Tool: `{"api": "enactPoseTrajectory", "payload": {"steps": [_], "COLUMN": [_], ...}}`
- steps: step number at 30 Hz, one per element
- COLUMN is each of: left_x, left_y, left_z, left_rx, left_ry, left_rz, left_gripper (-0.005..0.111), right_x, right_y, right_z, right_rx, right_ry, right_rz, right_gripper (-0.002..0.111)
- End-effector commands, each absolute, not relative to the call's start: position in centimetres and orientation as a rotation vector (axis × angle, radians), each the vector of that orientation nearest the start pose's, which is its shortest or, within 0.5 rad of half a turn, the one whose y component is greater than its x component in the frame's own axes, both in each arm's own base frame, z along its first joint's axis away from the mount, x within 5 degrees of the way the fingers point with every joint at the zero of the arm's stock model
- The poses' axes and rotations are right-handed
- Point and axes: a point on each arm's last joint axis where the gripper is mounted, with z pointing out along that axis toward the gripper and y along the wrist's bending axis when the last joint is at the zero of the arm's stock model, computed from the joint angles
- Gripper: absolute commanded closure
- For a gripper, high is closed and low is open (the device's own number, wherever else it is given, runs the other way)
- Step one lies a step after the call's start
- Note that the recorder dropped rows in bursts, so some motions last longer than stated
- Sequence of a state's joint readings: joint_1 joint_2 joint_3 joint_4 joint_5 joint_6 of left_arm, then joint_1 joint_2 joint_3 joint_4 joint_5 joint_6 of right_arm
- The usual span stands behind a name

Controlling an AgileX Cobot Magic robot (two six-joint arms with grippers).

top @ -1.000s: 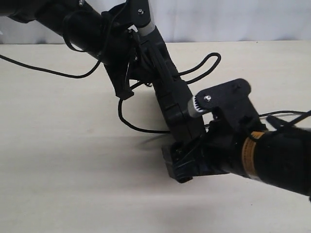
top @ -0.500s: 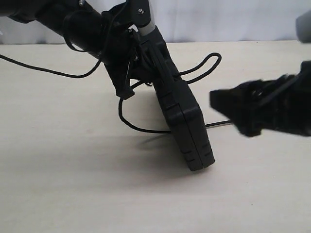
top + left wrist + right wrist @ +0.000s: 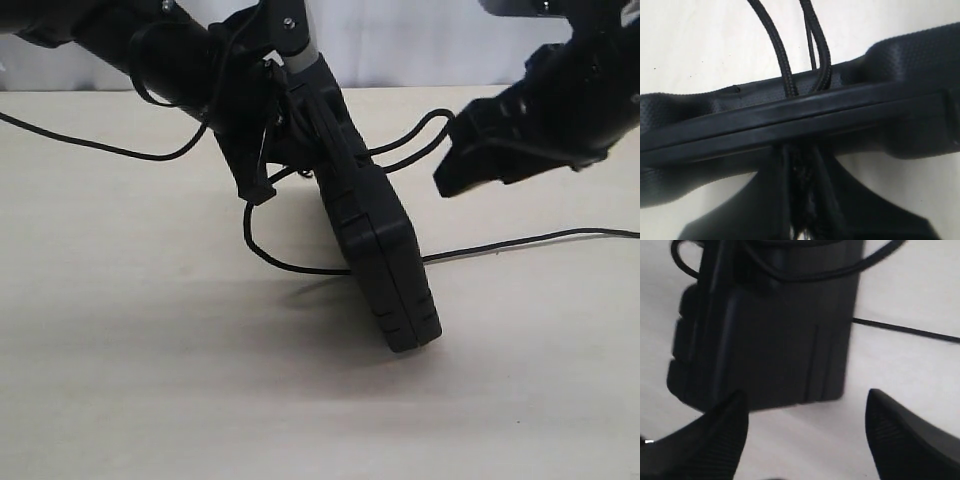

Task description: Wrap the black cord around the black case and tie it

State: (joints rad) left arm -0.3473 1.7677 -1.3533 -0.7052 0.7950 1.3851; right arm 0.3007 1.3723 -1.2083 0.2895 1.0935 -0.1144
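Observation:
The black case (image 3: 375, 230) hangs tilted above the table, its upper end clamped by my left gripper (image 3: 268, 135). In the left wrist view the case's edge (image 3: 800, 112) crosses the frame, and strands of the black cord (image 3: 782, 65) pass over it into the shut fingers (image 3: 827, 210). A cord loop (image 3: 432, 122) sticks out behind the case; another bend (image 3: 252, 235) hangs on its left. My right gripper (image 3: 462, 160) hovers open and empty to the right of the case. Its wrist view shows the case's flat face (image 3: 770, 335) beyond the spread fingertips (image 3: 727, 435).
A thin black strand (image 3: 530, 240) trails from behind the case over the pale table (image 3: 150, 350) to the right edge, also visible as a thin line (image 3: 905, 330) in the right wrist view. A glossy arm cable (image 3: 100, 148) sags at the far left.
My right gripper left the case's lower corner and rose up and to the right, open. The case and the left gripper have not moved.

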Motion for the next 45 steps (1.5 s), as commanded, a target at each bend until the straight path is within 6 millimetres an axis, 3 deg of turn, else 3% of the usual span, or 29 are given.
{"api": "enactPoseTrajectory", "payload": {"steps": [1,3,7,15,23,30,33,40,42,45], "left_x": [34.5,34.5,34.4,34.5,34.5,34.4,34.0,33.4,33.7,34.2], "left_y": [-17.2,-17.2,-17.2,-17.2,-17.1,-17.1,-16.3,-14.5,-13.4,-12.1], "left_z": [26.8,26.8,26.8,26.8,26.7,26.7,26.1,25.0,24.8,23.9], "left_rx": [1.498,1.504,1.505,1.504,1.510,1.526,1.637,1.791,1.773,1.694], "left_ry": [1.909,1.910,1.911,1.910,1.909,1.910,1.961,2.125,2.207,2.242], "left_rz": [-0.417,-0.423,-0.425,-0.423,-0.409,-0.407,-0.342,-0.185,-0.080,-0.079], "left_gripper": [0.107,0.107,0.107,0.107,0.104,0.069,0.059,0.058,0.058,0.058], "right_x": [29.4,30.7,32.2,34.3,34.5,34.4,34.2,34.0,33.9,33.9], "right_y": [8.6,7.5,6.3,6.8,7.2,7.3,7.3,7.3,7.4,7.4], "right_z": [32.4,31.8,30.3,27.6,27.2,27.2,27.5,27.8,27.8,27.8], "right_rx": [-0.313,-0.202,-0.105,-0.051,-0.045,-0.048,-0.054,-0.092,-0.096,-0.100], "right_ry": [2.591,2.558,2.581,2.583,2.564,2.556,2.548,2.540,2.544,2.543], "right_rz": [0.880,0.942,0.843,0.928,1.008,1.026,1.024,1.022,1.028,1.026], "right_gripper": [0.046,0.046,0.046,0.048,0.104,0.104,0.104,0.104,0.104,0.104]}}
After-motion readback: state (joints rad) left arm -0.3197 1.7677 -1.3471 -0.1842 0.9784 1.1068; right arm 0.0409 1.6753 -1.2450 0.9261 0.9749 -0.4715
